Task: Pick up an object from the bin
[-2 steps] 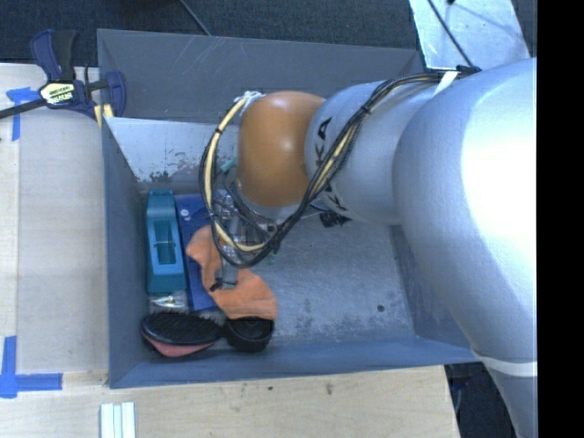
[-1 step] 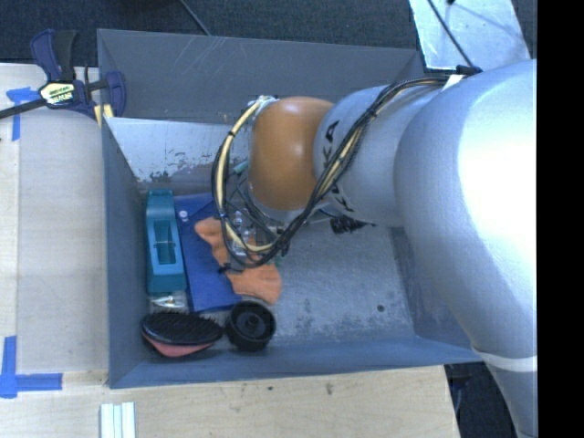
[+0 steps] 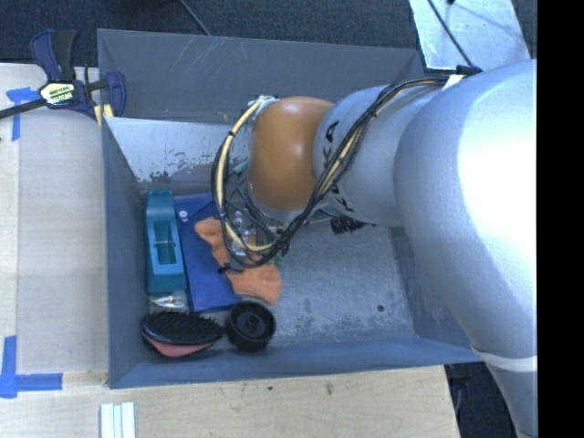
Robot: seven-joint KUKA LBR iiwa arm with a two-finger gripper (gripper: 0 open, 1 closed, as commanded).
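Arm (image 3: 438,153) with claw (image 3: 239,245) over orange cloth (image 3: 258,284)

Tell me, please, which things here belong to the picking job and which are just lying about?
In the job: gripper; orange crumpled cloth it hangs over; grey bin.
Lying about: teal tape dispenser by the left wall; blue flat pad beside it; black round cap and black-and-red oval brush at the lower left.

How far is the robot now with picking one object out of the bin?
Done: the gripper is low inside the bin, over the orange cloth beside the blue flat pad. In hand: positioning over that cloth; nothing looks lifted. Left: grasping one thing and raising it out. The teal holder, black brush and black round cap lie apart from the gripper.
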